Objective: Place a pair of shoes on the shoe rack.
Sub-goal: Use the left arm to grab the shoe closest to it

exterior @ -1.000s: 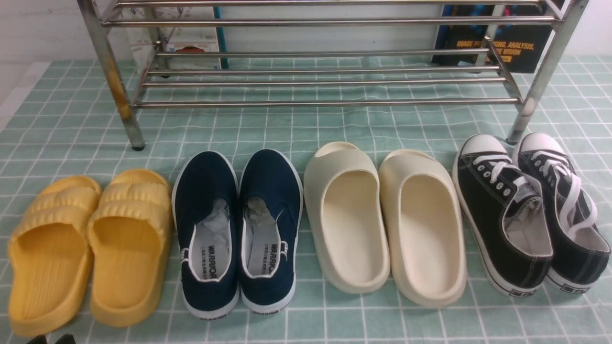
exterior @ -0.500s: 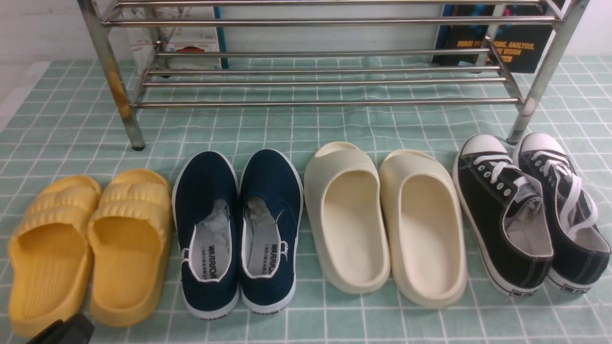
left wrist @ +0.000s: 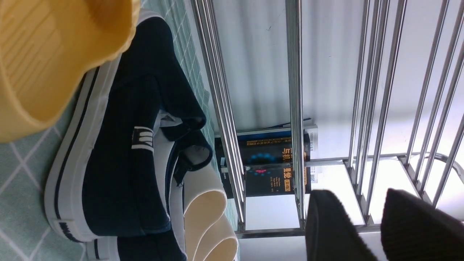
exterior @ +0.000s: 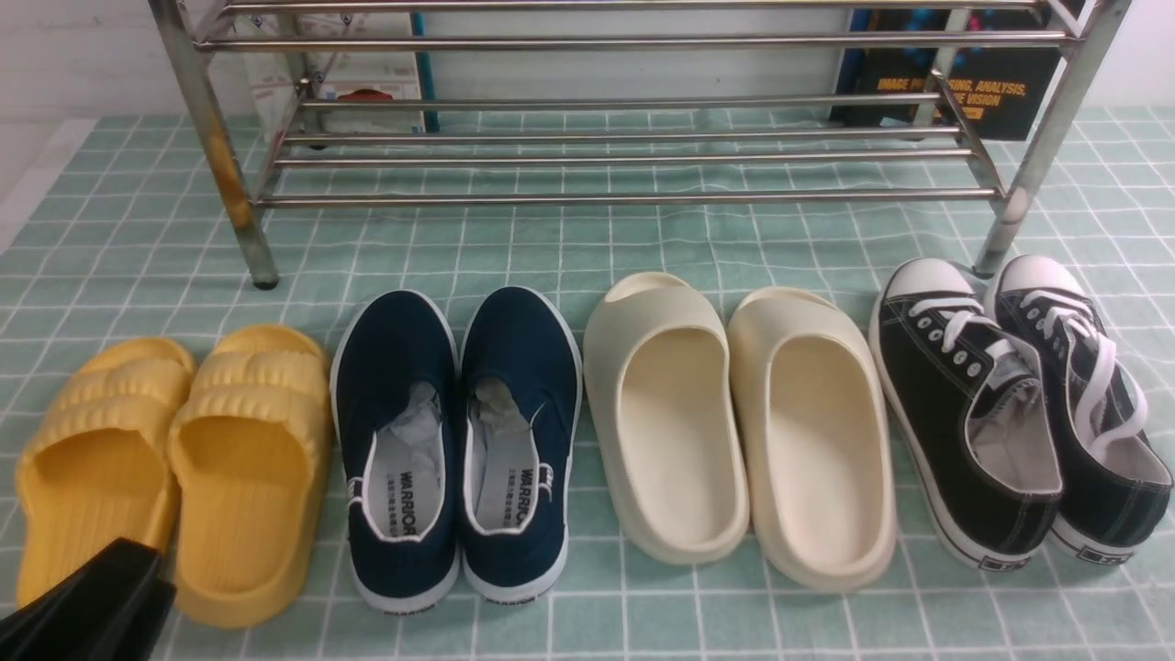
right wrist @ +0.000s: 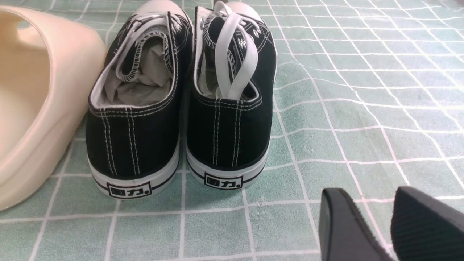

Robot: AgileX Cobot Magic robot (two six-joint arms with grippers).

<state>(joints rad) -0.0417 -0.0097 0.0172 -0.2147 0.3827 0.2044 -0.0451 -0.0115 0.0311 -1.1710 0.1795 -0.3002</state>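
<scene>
A pale green cloth (exterior: 643,248) with a grid of thin white lines covers the table and lies in soft wrinkles toward the far side. At the far left the cloth ends and a plain whitish surface (exterior: 32,174) shows, possibly the bare table edge. Behind the table rises a smooth white wall (exterior: 633,69). Against it at the far right leans a dark book (exterior: 881,64) with orange capital lettering on its cover. At the far left stands a white printed carton (exterior: 367,69) with a red spot and a teal edge. The light is bright and even, with soft shadows. In the left wrist view, faint shadow stripes fall across the wall.
</scene>
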